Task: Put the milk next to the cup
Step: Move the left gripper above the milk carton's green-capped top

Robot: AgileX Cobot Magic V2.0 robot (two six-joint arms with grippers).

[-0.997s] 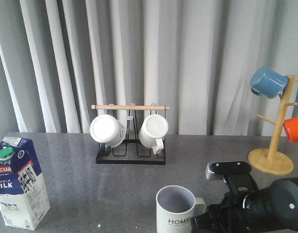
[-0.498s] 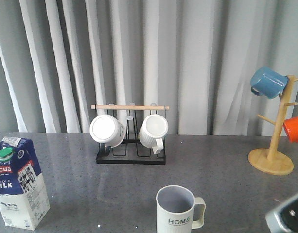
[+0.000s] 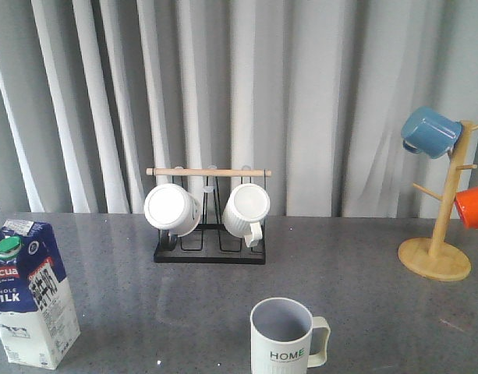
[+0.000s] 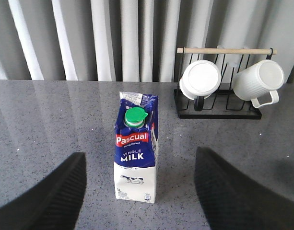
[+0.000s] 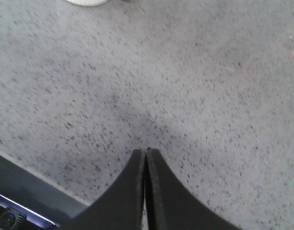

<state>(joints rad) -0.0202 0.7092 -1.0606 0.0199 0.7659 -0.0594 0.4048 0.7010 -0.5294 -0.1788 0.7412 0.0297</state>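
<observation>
The milk (image 3: 30, 292) stands upright at the table's front left, a blue-and-white carton with a green cap. The left wrist view shows the milk (image 4: 135, 148) ahead of my left gripper (image 4: 139, 165), which is open, its dark fingers (image 4: 51, 196) well apart on either side and not touching the carton. The cup (image 3: 284, 336), a pale ribbed mug lettered "HOME", sits at the front centre with its handle to the right. My right gripper (image 5: 146, 151) is shut with nothing in it, above bare tabletop. Neither arm shows in the front view.
A black wire rack (image 3: 210, 251) with a wooden bar holds two white mugs (image 3: 246, 209) at the back centre. A wooden mug tree (image 3: 439, 234) at the right carries a blue mug (image 3: 429, 132) and an orange mug (image 3: 472, 206). Grey curtains hang behind the table.
The right arm, which lay at the front right beside the cup a second ago, has drawn back out of the front view. The milk and the cup have not moved.
</observation>
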